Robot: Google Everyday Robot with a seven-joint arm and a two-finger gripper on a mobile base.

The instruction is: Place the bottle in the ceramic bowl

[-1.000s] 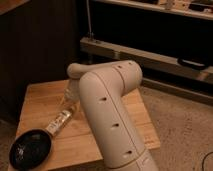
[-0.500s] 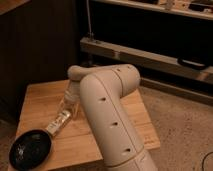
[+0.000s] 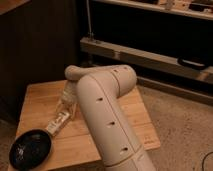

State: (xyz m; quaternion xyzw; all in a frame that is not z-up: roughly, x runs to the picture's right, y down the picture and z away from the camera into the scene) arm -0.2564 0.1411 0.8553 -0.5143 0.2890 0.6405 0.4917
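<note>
The robot's one gripper (image 3: pixel 67 102) hangs low over the wooden table (image 3: pixel 41 95). It is on the left side of the big white arm (image 3: pixel 107 125), and the arm hides part of it. Its two fingers are spread apart, not pressed together. It does not look as if they are pinching anything.

The bottle (image 3: pixel 57 122) lies flat on the table, just beside the gripper, on its near-left side. The bottle's far end is right under the fingers. It is too hard to see if they touch it. The bottle's long side runs on a slant, from far-right to near-left. Its near end points at the ceramic bowl (image 3: pixel 31 149).

The bowl sits at the near-left corner of the table, close to the bottle's near end. Nothing is inside it, so the bottle is not yet in it.

The next move likely needs the fingers to come down on each side of the bottle, across its long side. Then the bottle has to go near and left to reach the bowl. That is the same way the bottle already points, so the trip looks short. The bottle has flat sides, but it might shift if one finger bumps it first.
</note>
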